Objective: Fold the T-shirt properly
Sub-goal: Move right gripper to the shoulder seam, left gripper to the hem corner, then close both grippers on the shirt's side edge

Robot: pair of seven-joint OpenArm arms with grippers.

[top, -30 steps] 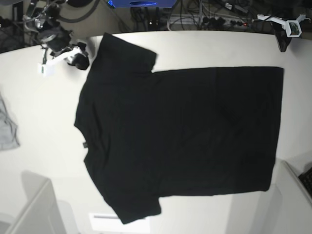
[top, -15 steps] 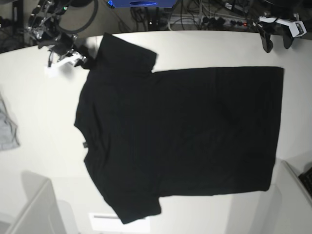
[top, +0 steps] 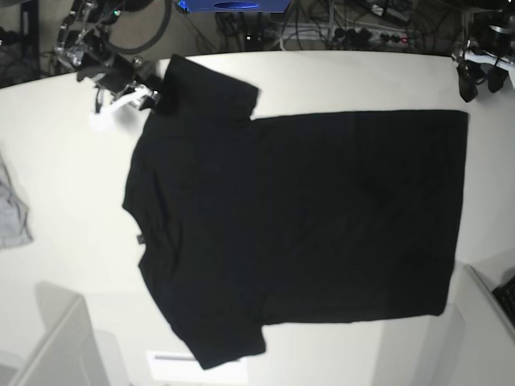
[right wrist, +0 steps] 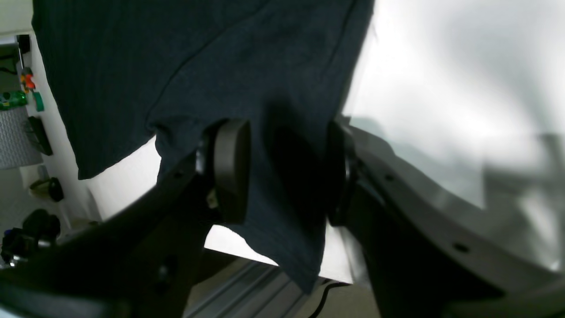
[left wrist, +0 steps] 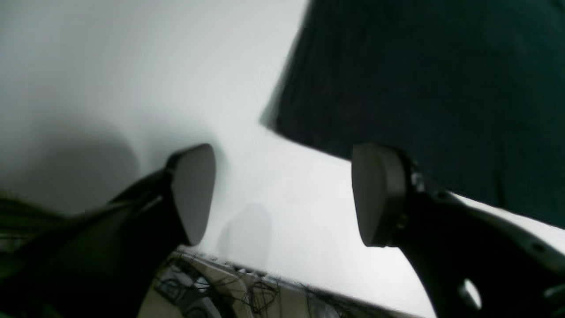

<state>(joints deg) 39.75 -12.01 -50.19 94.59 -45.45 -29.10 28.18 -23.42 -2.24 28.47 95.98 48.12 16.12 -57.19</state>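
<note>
**A:** What's the room like, and where's the work?

**B:** Cables and gear crowd the far wall behind a wide white bench [top: 72, 201]. The T-shirt [top: 306, 217] lies spread flat across the middle of it, plain black side up, collar toward the left, hem toward the right, one sleeve pointing far and the other near. A small grey cloth [top: 12, 213] sits at the left edge, well apart.

**A:** And your tools?

**B:** My right tool [right wrist: 282, 172] is at the far-left sleeve. The wrist view shows sleeve fabric lying on the bench below its two pads [right wrist: 231, 170], so the jaws are parted above the cloth and not clamped. My left tool [left wrist: 282, 194] hovers over bare bench just off the far-right hem corner, jaws spread wide, holding nothing.

**A:** How do you expect the shirt to handle?

**B:** Light and limp, I judge. It won't hold a shape, so lifting one point will drag and sag the rest. It shouldn't be slippery or fragile, though thin cloth can slip out of a shallow pinch.

**A:** Where would you grab?

**B:** At the far edge, both ends together: the sleeve seam on the left and the hem corner on the right, pinching well in from the edge.
</note>
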